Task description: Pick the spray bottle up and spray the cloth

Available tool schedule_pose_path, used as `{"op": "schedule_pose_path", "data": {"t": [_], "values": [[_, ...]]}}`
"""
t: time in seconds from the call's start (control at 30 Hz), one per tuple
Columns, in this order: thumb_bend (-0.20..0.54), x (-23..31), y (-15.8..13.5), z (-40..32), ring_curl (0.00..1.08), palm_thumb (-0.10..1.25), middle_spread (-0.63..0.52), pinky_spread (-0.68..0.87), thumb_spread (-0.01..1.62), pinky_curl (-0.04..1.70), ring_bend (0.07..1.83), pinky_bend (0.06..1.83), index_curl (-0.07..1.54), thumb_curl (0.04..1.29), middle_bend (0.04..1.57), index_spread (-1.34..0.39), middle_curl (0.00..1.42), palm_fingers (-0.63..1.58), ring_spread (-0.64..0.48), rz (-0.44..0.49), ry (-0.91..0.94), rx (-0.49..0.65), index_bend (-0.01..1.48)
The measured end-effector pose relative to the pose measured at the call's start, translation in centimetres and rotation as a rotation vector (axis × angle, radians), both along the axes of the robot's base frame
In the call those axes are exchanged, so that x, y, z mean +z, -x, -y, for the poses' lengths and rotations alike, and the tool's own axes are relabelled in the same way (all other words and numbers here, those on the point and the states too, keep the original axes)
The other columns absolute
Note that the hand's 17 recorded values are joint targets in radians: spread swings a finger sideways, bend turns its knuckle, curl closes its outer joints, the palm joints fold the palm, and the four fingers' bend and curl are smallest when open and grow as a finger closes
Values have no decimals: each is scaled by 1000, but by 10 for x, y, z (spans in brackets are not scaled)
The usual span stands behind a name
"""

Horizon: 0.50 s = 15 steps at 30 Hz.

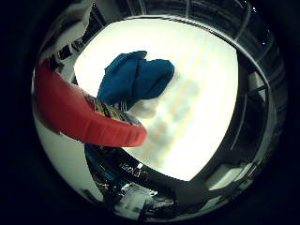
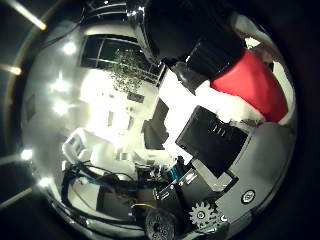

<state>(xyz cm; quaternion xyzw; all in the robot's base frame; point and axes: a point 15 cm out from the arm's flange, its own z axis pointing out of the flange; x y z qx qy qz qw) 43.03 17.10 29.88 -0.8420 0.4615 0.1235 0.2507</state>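
Observation:
The red spray bottle [image 1: 79, 112] fills the near side of the little finger side view, close against my palm and lifted off the table. Its red body and white upper part [image 2: 255, 85] also show in the thumb side view. There my right hand [image 2: 210, 135] has black fingers [image 2: 200, 45] curled round the bottle. A crumpled blue cloth [image 1: 136, 77] lies on the white table [image 1: 201, 93] below and beyond the bottle, apart from it. The bottle's nozzle is hidden.
The table's dark edge [image 1: 243, 61] curves round the far side, with dark framing beyond it. The thumb side view faces out into the room: ceiling lights, a leafy plant [image 2: 130, 67] and dark equipment near the arm's base.

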Motion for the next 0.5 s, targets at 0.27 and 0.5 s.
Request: {"op": "schedule_pose_path", "data": {"t": [0.27,0.5], "values": [[-15,10,-6,-16,725,1095,-97,-93,839,1602,1425,992,709,857,1409,-172,650,1155,-183,80,240,37,1229],[-15,12,-20,-27,724,1090,-97,-89,821,1602,1426,993,710,868,1408,-172,652,1155,-184,179,460,97,1229]]}}
